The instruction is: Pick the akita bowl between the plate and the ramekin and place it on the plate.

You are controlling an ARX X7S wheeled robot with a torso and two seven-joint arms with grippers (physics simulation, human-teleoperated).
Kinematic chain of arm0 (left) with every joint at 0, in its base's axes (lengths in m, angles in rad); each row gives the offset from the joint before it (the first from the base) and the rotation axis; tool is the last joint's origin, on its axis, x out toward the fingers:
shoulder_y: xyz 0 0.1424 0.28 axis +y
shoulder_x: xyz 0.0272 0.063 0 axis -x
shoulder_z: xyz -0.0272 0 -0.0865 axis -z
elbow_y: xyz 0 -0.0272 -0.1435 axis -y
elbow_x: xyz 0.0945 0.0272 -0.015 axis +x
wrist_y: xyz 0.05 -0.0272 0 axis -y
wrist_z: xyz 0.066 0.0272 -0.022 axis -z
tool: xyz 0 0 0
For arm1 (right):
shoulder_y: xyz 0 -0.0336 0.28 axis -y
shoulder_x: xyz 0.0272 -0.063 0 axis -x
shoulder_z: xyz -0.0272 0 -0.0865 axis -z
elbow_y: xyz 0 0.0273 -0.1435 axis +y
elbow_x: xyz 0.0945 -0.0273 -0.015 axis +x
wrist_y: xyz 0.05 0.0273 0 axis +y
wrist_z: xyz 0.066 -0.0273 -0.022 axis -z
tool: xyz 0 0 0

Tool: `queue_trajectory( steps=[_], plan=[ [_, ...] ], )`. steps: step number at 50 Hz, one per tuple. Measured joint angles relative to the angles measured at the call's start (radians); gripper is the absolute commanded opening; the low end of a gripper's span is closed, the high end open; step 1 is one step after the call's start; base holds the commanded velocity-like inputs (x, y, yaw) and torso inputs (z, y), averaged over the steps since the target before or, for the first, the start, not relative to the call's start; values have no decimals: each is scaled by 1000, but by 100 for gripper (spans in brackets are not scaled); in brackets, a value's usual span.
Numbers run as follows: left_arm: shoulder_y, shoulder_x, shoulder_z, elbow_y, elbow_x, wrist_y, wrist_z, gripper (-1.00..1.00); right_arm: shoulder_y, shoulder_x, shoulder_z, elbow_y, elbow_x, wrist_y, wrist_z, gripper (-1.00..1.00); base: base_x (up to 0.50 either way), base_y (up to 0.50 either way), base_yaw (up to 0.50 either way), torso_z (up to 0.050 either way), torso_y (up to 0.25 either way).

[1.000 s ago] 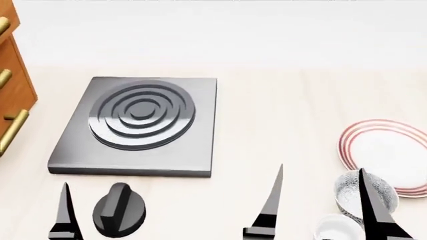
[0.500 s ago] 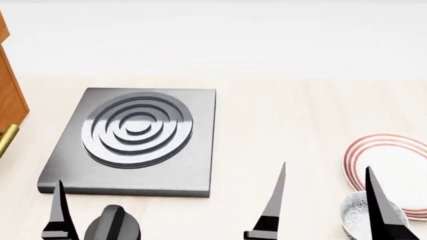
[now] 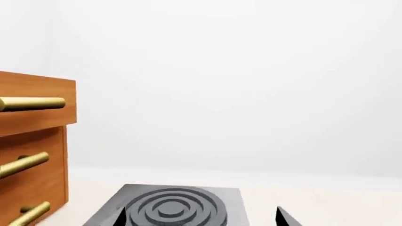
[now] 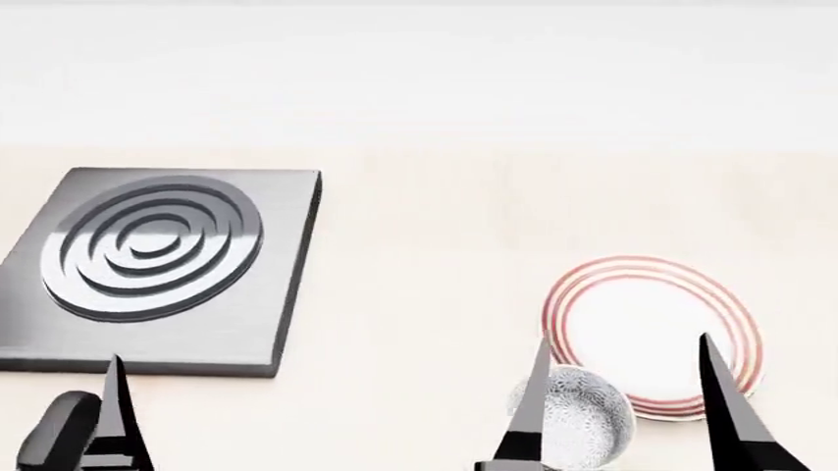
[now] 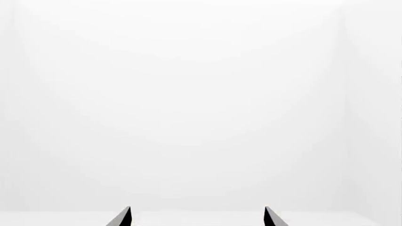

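- Head view shows a pale, faintly grained tabletop (image 4: 419,245) running back to a plain white wall.
- On it, the plate (image 4: 653,334) lies flat: round, white in the middle, thin red rings at its rim, nothing on it.
- The bowl (image 4: 576,417) sits on the tabletop just beside the plate's near-left edge; whether they touch cannot be told.
- That bowl is small, round and deep, speckled grey and white all over, narrower than the plate, and looks empty; its lower part is cut off by the picture's edge.
- The right gripper (image 4: 626,402) shows two dark, pointed fingers well apart, one crossing the bowl's left side, the other over the plate's right edge; the jaws stand wide and hold nothing.
- The right wrist view gives only the two dark tips before white wall.
- At far left lies a square, dark grey hob (image 4: 157,270) with raised concentric rings, metallic in sheen.
- A black knob (image 4: 53,437) lies in front of the hob, partly behind a finger.
- The left gripper (image 3: 201,217) shows two tips spread apart in its wrist view, jaws wide with nothing between them.
- The left wrist view also shows wooden drawers (image 3: 31,155) with brass bar handles beside the hob.
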Motion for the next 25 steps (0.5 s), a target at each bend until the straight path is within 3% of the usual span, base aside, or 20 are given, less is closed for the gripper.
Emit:
queue_trajectory(
  steps=[25],
  plan=[
    [-1, -13, 10, -5, -11, 1, -12, 100, -3, 16, -7, 6, 39, -7, 4, 100, -1, -500, 0, 0, 0]
  ],
)
